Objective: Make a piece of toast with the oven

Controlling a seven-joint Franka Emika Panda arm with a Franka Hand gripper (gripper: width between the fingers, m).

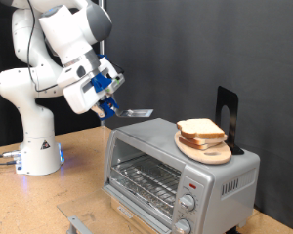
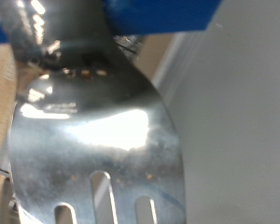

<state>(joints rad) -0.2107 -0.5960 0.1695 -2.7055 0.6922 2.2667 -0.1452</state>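
Note:
The silver toaster oven [image 1: 171, 174] stands on the table at the exterior view's right, its glass door folded down and the wire rack showing behind it. On its top lies a round wooden board [image 1: 211, 153] with pale, brown-crusted bread slices [image 1: 199, 128] stacked on it; I cannot tell which one is the piece of toast. My gripper [image 1: 108, 103] hangs above the oven's left top corner, shut on a shiny metal slotted spatula [image 1: 136, 113] whose blade points towards the bread. In the wrist view the spatula blade [image 2: 93, 135] fills the picture, with the oven's grey top [image 2: 238, 131] beside it.
A black upright stand [image 1: 228, 111] rises behind the board on the oven top. The oven's two knobs [image 1: 188, 203] and its red light [image 1: 190, 183] are on the front right. The robot base [image 1: 37, 148] stands at the left. A grey metal piece [image 1: 78, 223] lies at the table's front.

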